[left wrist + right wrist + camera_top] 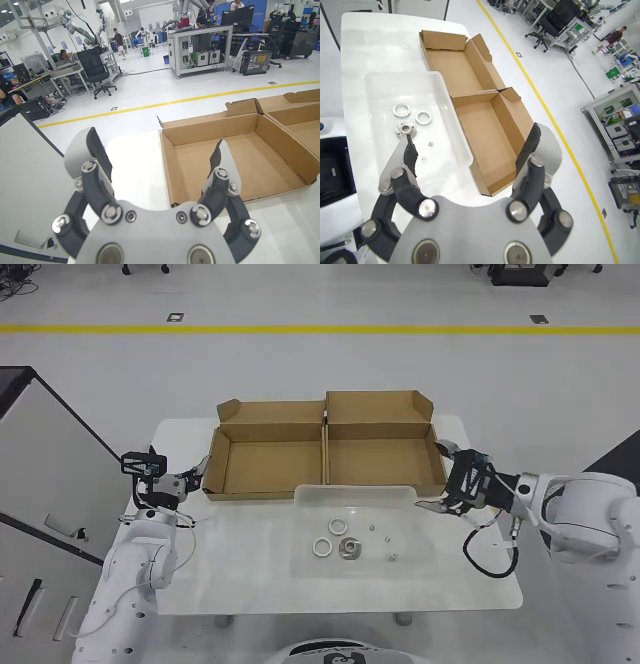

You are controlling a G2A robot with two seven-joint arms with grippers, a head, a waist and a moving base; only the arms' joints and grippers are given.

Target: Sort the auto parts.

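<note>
A shallow white tray near the table's middle holds two metal rings, a flanged hub and a few small nuts. Behind it, two open cardboard boxes, the left box and the right box, sit side by side with nothing in them. My left gripper hovers open off the left box's outer end. My right gripper is open beside the tray's right end and the right box; its view shows the rings and the hub.
The white table has bare surface in front of the tray and to its left. A grey cabinet stands close to the table's left side. The boxes' raised back flaps line the far edge.
</note>
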